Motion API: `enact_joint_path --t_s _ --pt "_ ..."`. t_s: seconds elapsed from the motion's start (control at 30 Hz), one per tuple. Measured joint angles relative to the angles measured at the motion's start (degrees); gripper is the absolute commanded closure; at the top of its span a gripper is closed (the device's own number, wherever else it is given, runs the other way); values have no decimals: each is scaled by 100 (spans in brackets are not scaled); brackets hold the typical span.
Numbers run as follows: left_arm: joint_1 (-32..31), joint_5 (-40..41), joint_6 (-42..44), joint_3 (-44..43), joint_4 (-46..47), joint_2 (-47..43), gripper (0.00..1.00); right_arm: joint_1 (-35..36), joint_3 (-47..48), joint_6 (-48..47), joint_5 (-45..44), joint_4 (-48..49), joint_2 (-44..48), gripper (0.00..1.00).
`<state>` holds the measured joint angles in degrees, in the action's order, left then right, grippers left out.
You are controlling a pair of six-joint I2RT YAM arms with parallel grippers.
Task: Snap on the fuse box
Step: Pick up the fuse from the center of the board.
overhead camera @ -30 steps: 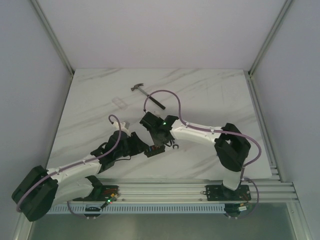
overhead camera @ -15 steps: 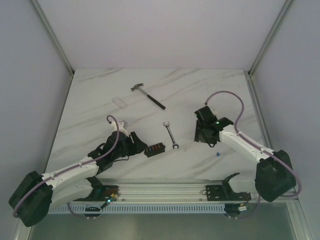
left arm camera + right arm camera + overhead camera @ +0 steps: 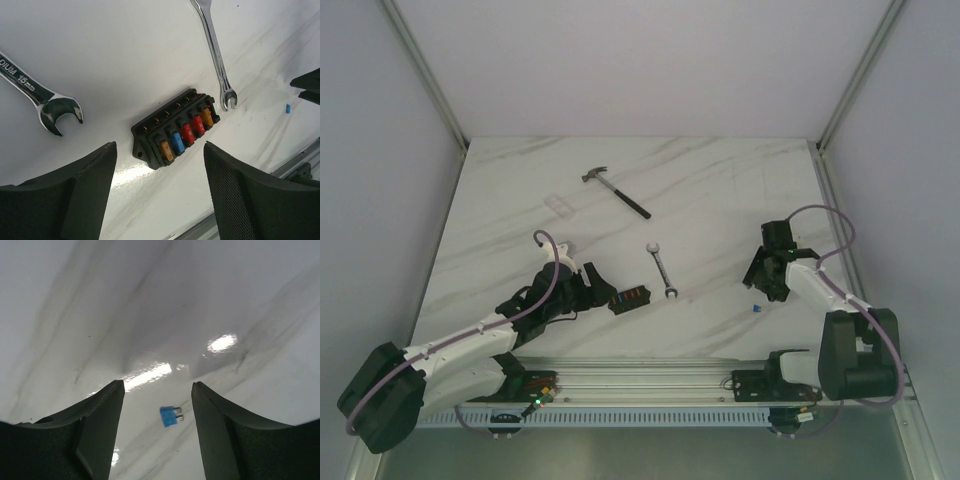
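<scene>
The fuse box [image 3: 629, 298] is a small black block with orange, blue and red fuses; it lies on the table near the front, also in the left wrist view [image 3: 174, 128]. My left gripper [image 3: 595, 290] is open and empty just left of it, fingers [image 3: 82, 192] short of the box. A loose blue fuse [image 3: 756, 308] lies on the table at the right; in the right wrist view [image 3: 169, 416] it lies between the jaws. My right gripper [image 3: 763, 290] is open and empty just above that fuse.
A small silver wrench [image 3: 663, 270] lies right of the fuse box. A larger wrench [image 3: 37, 92] shows in the left wrist view. A black-handled hammer [image 3: 617, 192] lies further back. A small clear piece [image 3: 559, 206] lies at the back left. The rail [image 3: 650, 378] runs along the front.
My right arm has swung from over the fuse box far to the right and now hovers over the blue fuse. The left arm has stayed almost still.
</scene>
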<state>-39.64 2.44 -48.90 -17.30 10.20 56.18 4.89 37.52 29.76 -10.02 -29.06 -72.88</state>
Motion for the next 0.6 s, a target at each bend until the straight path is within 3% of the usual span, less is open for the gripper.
enact_joint_path --t_s 0.2,0.33,0.6 --pt "33 7 13 0 2 13 20 7 -79 22 509 48 -192 46" --pt "44 13 20 -31 -4 94 19 98 -79 90 669 42 -199 43" --pt "70 20 79 -118 -9 219 19 831 -76 463 1130 116 -221 48"
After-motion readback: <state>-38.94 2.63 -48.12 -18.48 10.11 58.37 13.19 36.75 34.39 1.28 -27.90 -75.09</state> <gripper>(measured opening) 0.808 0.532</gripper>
